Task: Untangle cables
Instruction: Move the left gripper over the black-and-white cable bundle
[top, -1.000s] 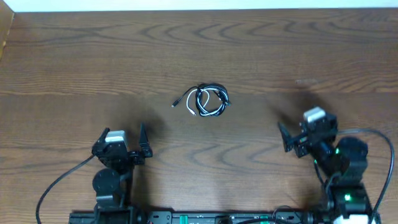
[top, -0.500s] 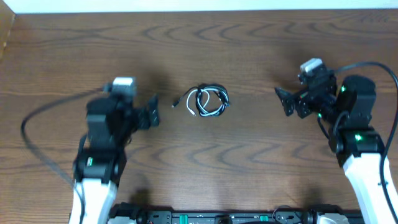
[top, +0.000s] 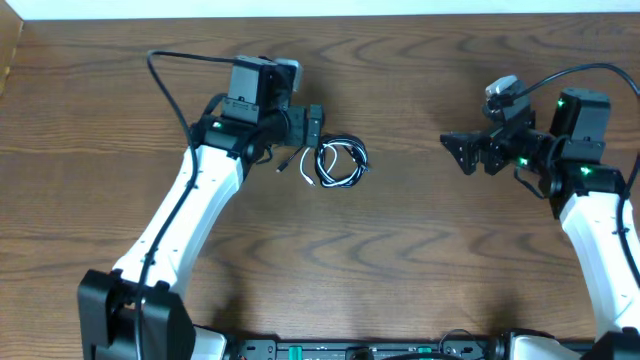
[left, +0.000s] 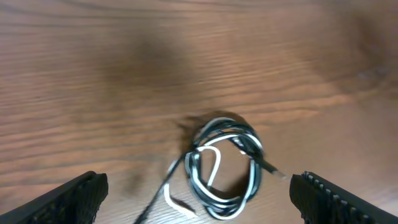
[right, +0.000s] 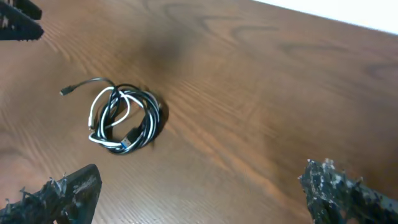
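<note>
The cables (top: 336, 163), two thin cords, one black and one white, lie wound together in a small coil on a brown wood-grain table (top: 400, 270), a little above the middle of the overhead view. One loose end with a small plug (top: 284, 166) trails out of the coil on the left arm's side.

The left gripper (top: 311, 124) hovers just beside the coil's upper left edge, jaws spread wide and holding nothing. In the left wrist view the cables (left: 222, 167) sit low in frame, between the two dark fingertips (left: 81, 196).

The right gripper (top: 458, 152) is well apart from the coil on the opposite side, pointing toward it, also spread wide and empty. In the right wrist view the cables (right: 124, 118) lie ahead on the bare wood, toward the left of the frame.
</note>
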